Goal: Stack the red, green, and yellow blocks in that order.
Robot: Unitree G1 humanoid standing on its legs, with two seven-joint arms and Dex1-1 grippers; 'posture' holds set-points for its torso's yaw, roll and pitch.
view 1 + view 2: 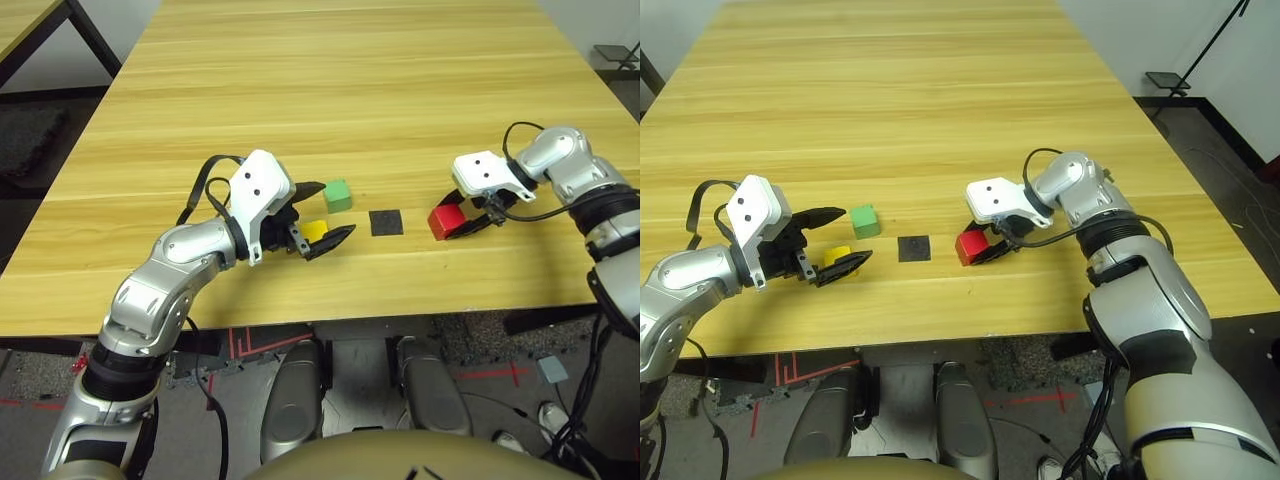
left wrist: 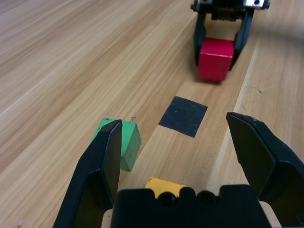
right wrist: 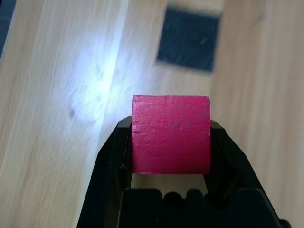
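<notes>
Right gripper (image 3: 171,142): two black fingers closed on the red block (image 3: 171,134), one to each side, the cube's flat face squared between them. Grip looks even; block seated toward the tips. In the eye views it sits to the right of the black patch (image 1: 386,222), apart from it, on or just above the table (image 1: 330,90); contact with the wood, cannot tell.

Left gripper (image 1: 846,240): fingers spread wide, nothing held. It reaches in from the left, low over the table. Below its fingers, the yellow block (image 1: 314,231), partly hidden by the nearer one. No finger touches it.

Green block (image 1: 338,196): on the table, just beyond the yellow block and slightly to its right, near the tip of the left gripper's farther finger. Upright, flat on its base, bare on top.

Black patch: square, lying flat on the wood between the red block on the right and the green and yellow pair on the left. Nothing on it. Table: pale wood, long grain. Three cubes, all separate; no one stacked on another.
</notes>
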